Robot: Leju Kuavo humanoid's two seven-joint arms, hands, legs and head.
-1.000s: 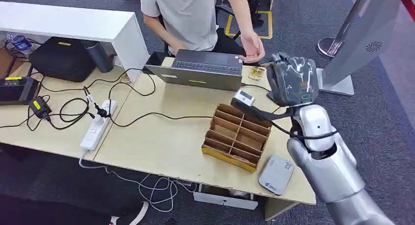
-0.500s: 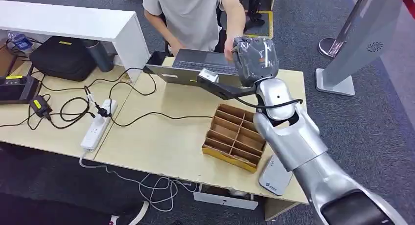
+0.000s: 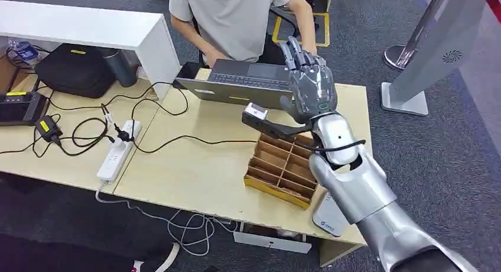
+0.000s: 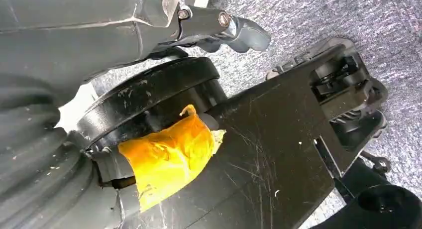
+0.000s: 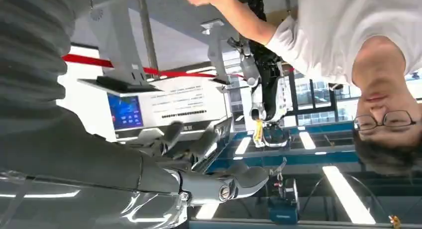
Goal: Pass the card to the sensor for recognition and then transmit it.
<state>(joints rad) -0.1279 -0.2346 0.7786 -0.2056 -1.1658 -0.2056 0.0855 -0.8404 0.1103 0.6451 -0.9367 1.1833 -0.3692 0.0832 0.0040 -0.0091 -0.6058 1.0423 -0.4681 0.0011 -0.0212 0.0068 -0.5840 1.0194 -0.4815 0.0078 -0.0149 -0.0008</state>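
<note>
Since the earlier pictures our right hand (image 3: 308,83) has moved a little to the left near the right end of the laptop (image 3: 245,83), and it now stands raised with its palm facing the person and fingers (image 3: 298,52) spread. The person's (image 3: 236,18) hand, which reached towards ours a moment ago, has drawn back; in the right wrist view that person's arm (image 5: 234,12) reaches down towards the table.

Our right hand is wide and we see nothing in it, in the head view or the right wrist view, where the thumb (image 5: 239,181) and fingers stand apart with only the room behind them. We cannot find the card anywhere: whether the person's withdrawn hand holds it is too small and too hidden to tell.

Our left hand (image 4: 224,27) hangs low over the carpet; we cannot tell how its fingers stand, though no card is seen with it.

We judge the task to be at or past its last step: an open, bare hand with its palm facing the person suggests the hand-over is done. The grey reader (image 3: 331,216) lies at the near edge beside the cardboard organiser (image 3: 283,165); whether it has read the card, nothing here proves.
</note>
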